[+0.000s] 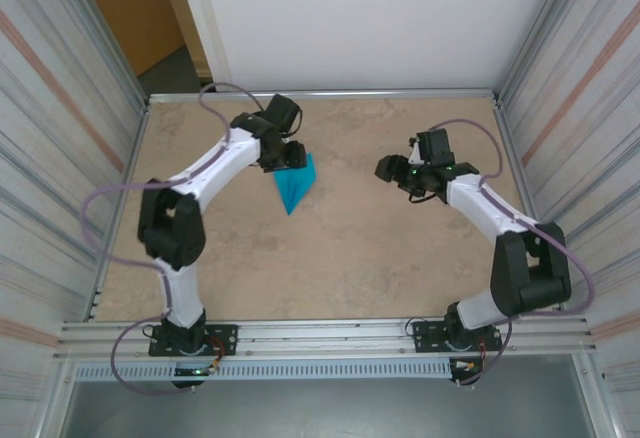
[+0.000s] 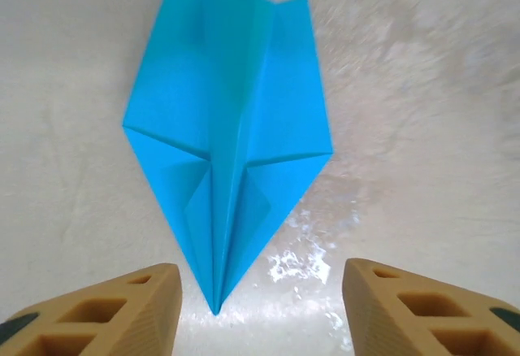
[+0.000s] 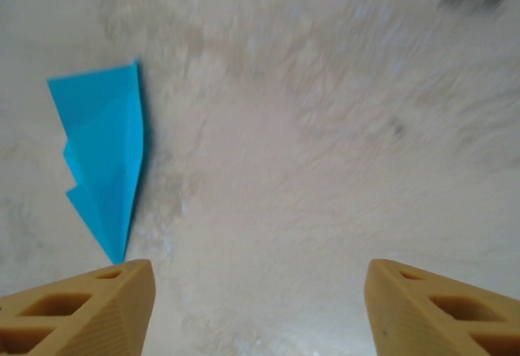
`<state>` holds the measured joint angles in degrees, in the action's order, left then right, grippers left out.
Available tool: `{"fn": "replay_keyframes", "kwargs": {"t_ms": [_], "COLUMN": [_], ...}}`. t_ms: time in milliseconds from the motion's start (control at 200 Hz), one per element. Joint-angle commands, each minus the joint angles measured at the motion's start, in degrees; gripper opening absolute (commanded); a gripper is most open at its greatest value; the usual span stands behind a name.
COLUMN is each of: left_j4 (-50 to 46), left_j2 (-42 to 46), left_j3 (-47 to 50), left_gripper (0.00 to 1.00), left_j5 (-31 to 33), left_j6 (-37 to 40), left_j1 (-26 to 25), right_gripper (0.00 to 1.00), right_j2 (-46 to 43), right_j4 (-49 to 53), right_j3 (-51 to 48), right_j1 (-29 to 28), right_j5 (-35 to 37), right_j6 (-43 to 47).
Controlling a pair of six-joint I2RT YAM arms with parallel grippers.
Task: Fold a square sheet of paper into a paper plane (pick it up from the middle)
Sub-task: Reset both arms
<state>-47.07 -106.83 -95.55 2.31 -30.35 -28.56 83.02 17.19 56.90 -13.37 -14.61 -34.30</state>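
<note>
The teal-blue paper plane [image 1: 296, 186] lies flat on the table, a pointed dart with a centre crease and two wings. In the left wrist view the paper plane [image 2: 227, 136] points its sharp tip towards me, ending just inside the left finger. My left gripper [image 2: 260, 307] hangs open above that tip with nothing between its fingers; from above, the left gripper [image 1: 290, 155] sits at the plane's far end. My right gripper [image 1: 392, 170] is open and empty, well to the right of the plane. In its own view the right gripper [image 3: 258, 307] has the plane [image 3: 104, 161] at the left.
The beige table [image 1: 350, 258] is boxed in by ribbed metal walls on the left [image 1: 60, 158] and right [image 1: 590, 138] and a white panel at the back. An aluminium rail [image 1: 330, 336] carries both arm bases along the near edge.
</note>
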Motion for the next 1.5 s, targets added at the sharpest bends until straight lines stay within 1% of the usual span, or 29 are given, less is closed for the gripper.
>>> {"fn": "replay_keyframes", "kwargs": {"t_ms": [0, 75, 120, 150, 195, 241, 336, 386, 461, 561, 631, 722, 797, 882, 947, 1002, 1082, 1133, 1208, 1273, 1368, 1493], "left_j4": [3.8, 8.8, 12.4, 15.0, 18.4, 21.7, 27.9, 30.9, 34.4, 38.0, 39.6, 44.0, 50.1, 54.8, 60.1, 64.4, 69.7, 73.8, 80.4, 79.8, 81.6, 89.2], "left_j2": [8.8, 15.5, 19.5, 22.2, 26.0, 29.4, 34.9, 37.0, 39.2, 41.1, 41.7, 41.6, 40.7, 39.7, 38.5, 36.9, 34.5, 33.1, 30.8, 30.0, 29.5, 27.1], "left_j3": [7.0, 14.0, 19.0, 22.5, 27.6, 32.3, 41.4, 45.5, 50.5, 55.1, 56.9, 59.5, 62.4, 64.4, 65.9, 67.2, 68.6, 69.8, 71.9, 70.9, 71.1, 73.6], "left_gripper": [0.62, 0.74, 0.82, 0.86, 0.92, 0.98, 0.99, 0.99, 0.99, 0.99, 0.99, 0.99, 0.99, 0.99, 0.99, 0.99, 0.99, 0.99, 0.99, 0.99, 0.99, 0.99], "left_j5": [4.2, 6.9, 8.2, 9.3, 11.3, 12.0, 15.3, 16.9, 17.4, 18.2, 18.6, 20.6, 21.6, 21.4, 19.3, 16.2, 11.7, 9.1, 4.8, 2.3, -0.9, -3.2], "left_j6": [-1.0, -0.2, 0.5, 1.1, 1.3, 1.9, 3.3, 4.5, 5.8, 6.9, 8.2, 13.1, 17.5, 20.2, 22.1, 23.6, 25.1, 25.2, 25.1, 26.4, 28.3, 30.2], "left_j1": [2.0, 3.6, 4.9, 5.6, 7.2, 9.0, 12.5, 14.3, 17.6, 21.4, 23.5, 24.2, 24.3, 24.4, 24.7, 25.6, 27.2, 28.5, 30.1, 30.2, 30.3, 30.3], "right_gripper": [0.73, 0.79, 0.88, 0.92, 0.94, 0.94, 0.96, 0.97, 0.97, 0.98, 0.98, 0.98, 0.98, 0.98, 0.98, 0.99, 0.99, 0.99, 0.99, 0.99, 0.99, 0.99], "right_j2": [-6.5, -10.4, -12.5, -13.8, -15.5, -16.7, -18.5, -18.4, -17.5, -15.6, -13.9, -11.6, -10.4, -8.8, -7.3, -5.6, -2.7, -0.6, 1.2, 1.9, 2.2, 4.4], "right_j4": [4.7, 5.0, 4.9, 4.7, 3.6, 2.8, 0.5, -1.3, -6.0, -11.5, -15.9, -21.5, -29.7, -35.6, -40.1, -44.3, -47.1, -47.1, -50.4, -53.4, -56.5, -63.1], "right_j3": [2.0, 1.4, 0.8, 0.2, -1.3, -2.5, -5.6, -7.4, -10.9, -14.9, -17.5, -20.3, -23.6, -25.7, -27.1, -28.1, -28.0, -27.3, -28.3, -29.8, -31.3, -34.0], "right_j1": [1.5, 2.4, 3.2, 3.7, 4.8, 5.7, 8.4, 10.2, 12.3, 13.3, 14.4, 15.4, 15.8, 16.2, 16.7, 17.1, 18.0, 18.1, 18.1, 18.1, 18.1, 18.0], "right_j5": [12.1, 18.4, 21.9, 23.5, 25.7, 28.8, 35.0, 35.8, 37.2, 42.1, 40.5, 39.2, 35.4, 31.3, 27.7, 24.7, 20.3, 18.8, 16.2, 14.9, 12.1, 10.6], "right_j6": [6.3, 8.8, 9.9, 10.7, 11.6, 11.6, 11.2, 11.8, 13.6, 15.5, 17.2, 18.3, 21.6, 22.9, 23.8, 24.6, 24.3, 24.7, 25.6, 26.2, 27.4, 27.8]}}
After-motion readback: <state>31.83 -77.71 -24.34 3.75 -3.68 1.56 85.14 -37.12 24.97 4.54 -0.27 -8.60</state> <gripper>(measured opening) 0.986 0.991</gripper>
